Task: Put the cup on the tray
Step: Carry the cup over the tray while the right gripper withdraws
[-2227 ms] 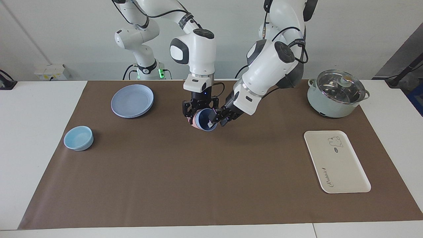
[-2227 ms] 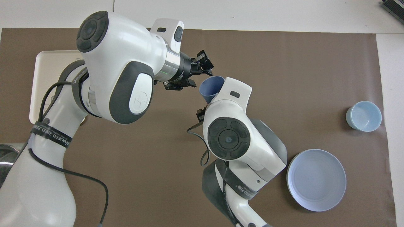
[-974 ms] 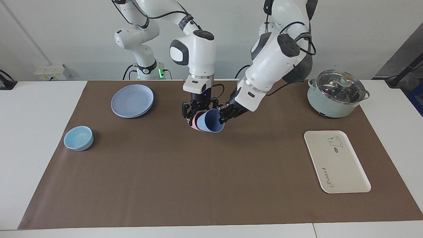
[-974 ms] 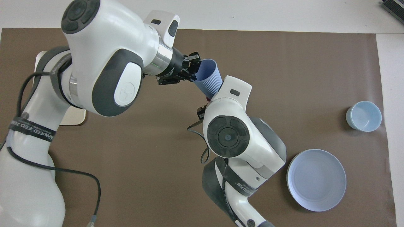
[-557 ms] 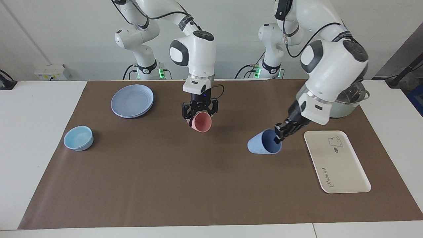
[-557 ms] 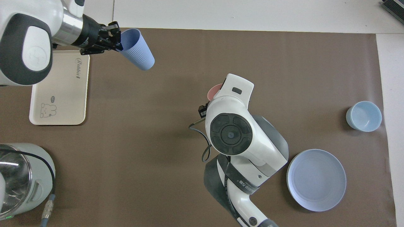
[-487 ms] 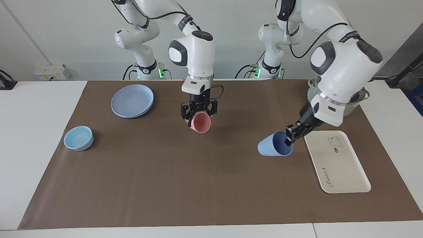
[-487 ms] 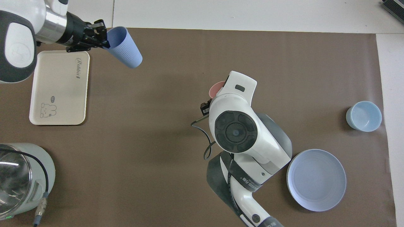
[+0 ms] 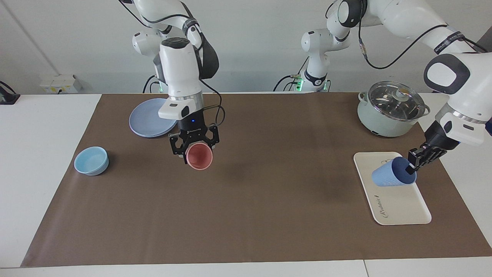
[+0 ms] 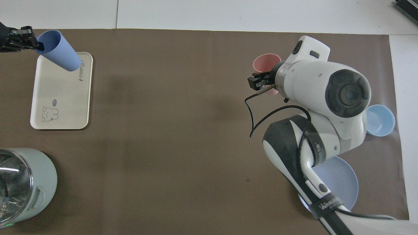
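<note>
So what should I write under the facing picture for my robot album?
Left gripper holds the tilted blue cup over the tray; right gripper holds a pink cup above the brown mat.

Two cups [image 9: 389, 176] (one pink [image 9: 199, 156]), one tray [image 9: 399, 204].

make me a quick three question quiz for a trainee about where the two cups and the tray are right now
1. True or false: the blue cup stands upright on the tray.
2. Which gripper holds the pink cup? A) left B) right
3. Fill in: the left gripper holds the blue cup tilted over the ____.

Key: 1 false, it is held tilted in the air. 2 B, the right gripper. 3 tray.
</note>
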Tool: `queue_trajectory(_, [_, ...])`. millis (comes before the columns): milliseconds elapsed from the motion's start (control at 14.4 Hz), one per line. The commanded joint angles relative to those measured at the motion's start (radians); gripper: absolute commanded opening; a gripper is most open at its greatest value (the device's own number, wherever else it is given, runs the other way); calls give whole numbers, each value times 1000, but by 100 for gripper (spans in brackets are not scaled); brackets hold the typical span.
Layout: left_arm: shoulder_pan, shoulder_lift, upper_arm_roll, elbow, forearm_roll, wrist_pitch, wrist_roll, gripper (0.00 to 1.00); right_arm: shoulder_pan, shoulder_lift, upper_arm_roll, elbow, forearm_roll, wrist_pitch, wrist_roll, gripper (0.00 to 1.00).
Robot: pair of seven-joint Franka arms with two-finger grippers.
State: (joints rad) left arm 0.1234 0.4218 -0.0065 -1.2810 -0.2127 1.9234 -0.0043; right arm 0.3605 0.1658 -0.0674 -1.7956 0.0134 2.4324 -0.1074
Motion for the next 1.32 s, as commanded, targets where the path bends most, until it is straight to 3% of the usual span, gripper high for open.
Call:
queue_trajectory(0, [33, -75, -12, -162, 12, 141, 67, 0, -84, -6, 9, -17, 248, 51, -286, 0])
queue_trajectory(209, [64, -110, -13, -309, 12, 317, 96, 0, -172, 3, 9, -39, 510, 54, -632, 0])
queue_trajectory(418, [99, -94, -12, -331, 12, 382, 188, 0, -265, 41, 9, -80, 932, 50, -1118, 0])
queue_trajectory(557, [104, -74, -12, -348, 12, 446, 198, 0, -300, 52, 8, -126, 1129, 45, -1343, 0])
queue_trajectory(905, [124, -32, -13, -408, 12, 568, 254, 0, -373, 118, 9, -142, 1298, 22, -1641, 0])
queue_trajectory(1114, [117, -28, -15, -472, 9, 653, 253, 0, -394, 173, 8, -148, 1511, -47, -1863, 0])
queue_trajectory(1253, [117, -26, -15, -477, 9, 658, 253, 0, -406, 185, 9, -163, 1557, -75, -1905, 0])
